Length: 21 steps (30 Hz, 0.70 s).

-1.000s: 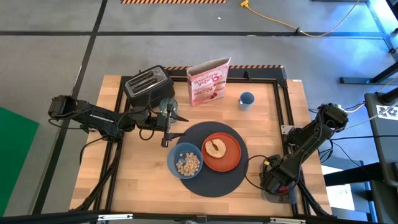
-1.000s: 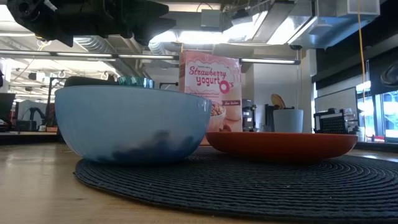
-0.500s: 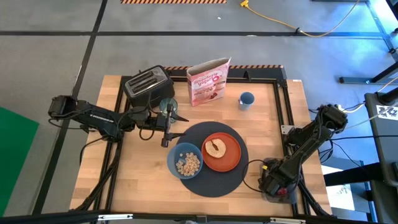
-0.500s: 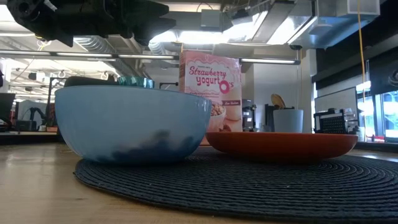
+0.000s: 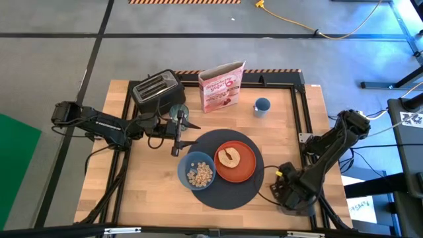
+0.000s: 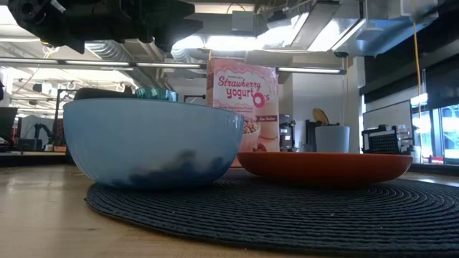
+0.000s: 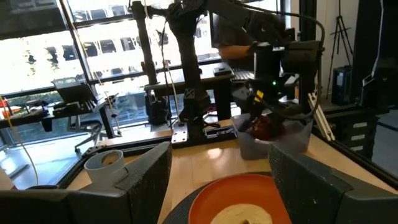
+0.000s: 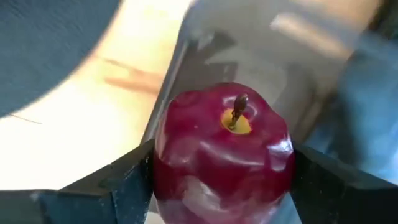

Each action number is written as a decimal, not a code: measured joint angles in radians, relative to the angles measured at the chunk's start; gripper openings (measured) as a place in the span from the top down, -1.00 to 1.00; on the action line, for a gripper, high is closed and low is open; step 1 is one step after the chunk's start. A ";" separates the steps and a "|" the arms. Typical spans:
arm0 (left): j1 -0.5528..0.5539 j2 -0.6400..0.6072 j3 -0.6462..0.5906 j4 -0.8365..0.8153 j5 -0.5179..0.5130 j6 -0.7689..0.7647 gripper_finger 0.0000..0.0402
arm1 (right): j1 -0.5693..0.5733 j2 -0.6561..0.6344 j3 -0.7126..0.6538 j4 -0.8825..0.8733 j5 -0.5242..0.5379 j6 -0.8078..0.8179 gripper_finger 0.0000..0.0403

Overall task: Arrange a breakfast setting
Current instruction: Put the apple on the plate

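Note:
A round dark-grey mat carries a blue bowl of cereal and an orange plate with a bagel half. A pale-green glass stands on the wood just beyond the mat's far left. My left gripper is open and empty beside the glass, facing the plate. My right gripper is over a clear bin at the table's near right corner, shut on a small red apple. No spoon shows. My right gripper pinches the apple between its two fingers, one on each of two opposite sides. The fingers come from above, pointing down. The apple sits upright with its stem up. What lies under it is hidden.
A black toaster, a pink cereal box and a blue cup stand along the far side. The clear bin sits at the table's near right corner. Bare wood lies to the mat's left and right.
My right gripper has shifted a little toward the table's left above the bin, now shut on the apple.

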State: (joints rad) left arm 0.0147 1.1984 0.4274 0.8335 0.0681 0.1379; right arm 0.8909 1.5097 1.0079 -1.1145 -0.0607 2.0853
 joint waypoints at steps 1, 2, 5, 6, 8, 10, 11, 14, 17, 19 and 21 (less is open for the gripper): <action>0.000 0.000 0.000 0.002 0.000 -0.007 -0.31 | 0.000 0.000 0.023 -0.040 0.020 -0.013 -0.45; 0.000 0.000 0.000 0.002 0.000 -0.022 -0.31 | 0.000 0.000 0.047 -0.078 0.044 -0.027 -0.45; -0.009 0.001 0.000 0.001 0.001 -0.055 -0.31 | 0.000 0.000 0.115 -0.192 0.140 -0.070 -0.43; -0.016 0.005 0.001 0.002 0.002 -0.057 -0.31 | 0.000 0.000 0.136 -0.225 0.183 -0.080 -0.43; -0.032 0.009 0.001 -0.004 0.003 -0.057 -0.31 | 0.000 -0.001 0.172 -0.276 0.294 -0.100 -0.43; -0.046 0.008 0.001 0.004 0.003 -0.057 -0.31 | 0.000 -0.002 0.191 -0.294 0.433 -0.111 -0.44; -0.052 0.008 0.001 0.009 0.002 -0.057 -0.31 | 0.000 -0.002 0.192 -0.292 0.504 -0.123 -0.44; -0.071 0.008 0.001 0.026 0.001 -0.058 -0.31 | 0.000 -0.002 0.190 -0.286 0.689 -0.158 -0.44; -0.095 0.009 0.001 0.067 0.002 -0.074 -0.31 | 0.000 -0.001 0.166 -0.242 0.875 -0.217 -0.44; -0.115 0.028 0.001 0.131 0.005 -0.084 -0.31 | 0.000 0.000 0.147 -0.199 0.991 -0.264 -0.44; -0.136 0.054 0.001 0.189 0.006 -0.084 -0.31 | 0.000 0.000 0.127 -0.158 1.074 -0.323 -0.44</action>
State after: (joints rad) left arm -0.1215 1.2521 0.4282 1.0221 0.0744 0.0540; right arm 0.8906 1.5093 1.1348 -1.2724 1.0134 1.7627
